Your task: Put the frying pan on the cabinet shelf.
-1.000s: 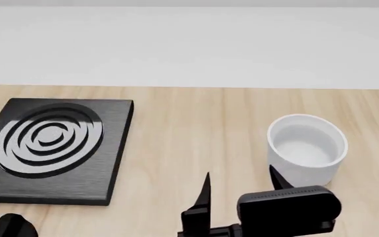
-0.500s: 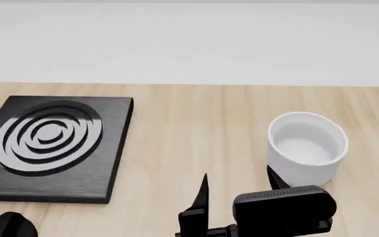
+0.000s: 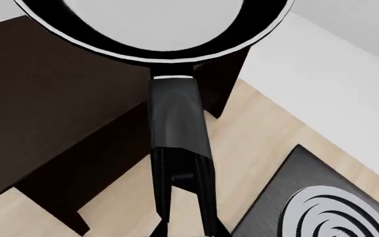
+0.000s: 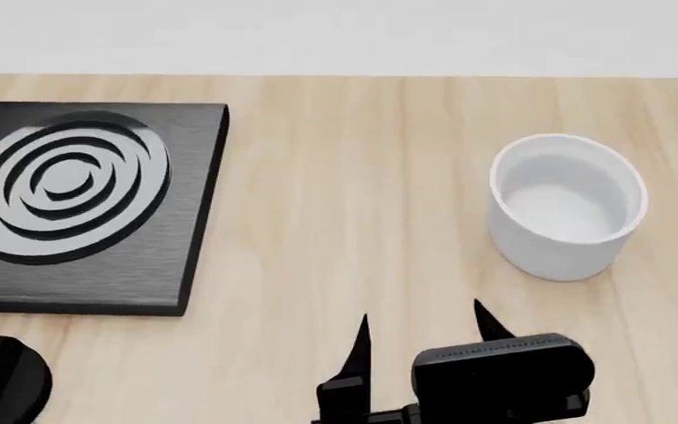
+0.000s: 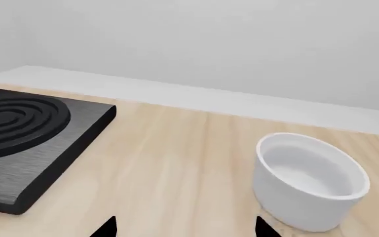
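My left pincer (image 3: 184, 228) grips the handle of the small round black frying pan (image 3: 170, 39), held above the dark brown cabinet (image 3: 57, 123) at the bench's (image 4: 351, 194) edge. My right pincer (image 4: 416, 331) idles, spread wide. Carrying step; next, lower it level onto the shelf.

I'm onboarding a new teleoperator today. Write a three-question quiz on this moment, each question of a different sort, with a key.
1. True or false: the small round black frying pan lies on the square black plate with grey concentric rings.
2. Which gripper holds the pan by its short black handle? A) left B) right C) neither
3. Fill in: the right gripper, fingers apart, is nearest the white cylindrical ____.

Key: 1 false: the pan is held aloft near a dark brown cabinet. 2 A. 3 cup.
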Controlling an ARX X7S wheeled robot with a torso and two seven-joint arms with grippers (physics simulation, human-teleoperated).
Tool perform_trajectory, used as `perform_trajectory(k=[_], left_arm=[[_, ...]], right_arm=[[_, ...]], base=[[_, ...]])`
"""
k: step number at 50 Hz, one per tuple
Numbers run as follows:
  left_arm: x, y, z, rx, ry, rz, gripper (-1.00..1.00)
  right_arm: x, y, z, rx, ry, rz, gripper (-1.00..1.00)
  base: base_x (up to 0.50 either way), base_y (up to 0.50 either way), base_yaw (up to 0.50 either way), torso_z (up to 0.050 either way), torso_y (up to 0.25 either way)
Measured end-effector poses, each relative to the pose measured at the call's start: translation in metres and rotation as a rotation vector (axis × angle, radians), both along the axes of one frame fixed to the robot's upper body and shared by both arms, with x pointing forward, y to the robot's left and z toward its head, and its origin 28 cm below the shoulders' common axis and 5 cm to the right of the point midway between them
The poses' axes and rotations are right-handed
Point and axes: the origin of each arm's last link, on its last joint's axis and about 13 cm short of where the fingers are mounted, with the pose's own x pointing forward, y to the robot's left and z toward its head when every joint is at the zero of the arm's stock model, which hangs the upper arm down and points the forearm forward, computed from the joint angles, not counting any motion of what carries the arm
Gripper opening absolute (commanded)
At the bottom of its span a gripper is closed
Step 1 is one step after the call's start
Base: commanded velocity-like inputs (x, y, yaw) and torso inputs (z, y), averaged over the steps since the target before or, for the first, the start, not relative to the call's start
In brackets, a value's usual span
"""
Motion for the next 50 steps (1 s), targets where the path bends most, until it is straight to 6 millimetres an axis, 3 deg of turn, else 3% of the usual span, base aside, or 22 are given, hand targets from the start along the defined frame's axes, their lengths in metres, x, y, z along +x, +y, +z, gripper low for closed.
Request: perform_trajectory(k=[15,29,50], left_arm=[[-0.001,-0.004,0.004,-0.001,-0.014,-0.011,-1.0],[-0.002,-0.002,0.009,-0.049,-0.057,0.02,-1.0],[0.0,0.008,-0.008,-0.147,-0.07,0.112,-1.0]], right_arm=[[0.0,0.001,-0.001,-0.004,0.005,0.004,1.0],[0.0,0.003,-0.003,-0.009,0.011,0.01,1.0],[0.0,0.006,-0.006,-0.018,0.026,0.021,1.0]], base=[[0.0,0.0,0.0,0.035,-0.181],[0.0,0.0,0.0,0.001,0.0],[0.0,0.0,0.0,0.0,0.002]])
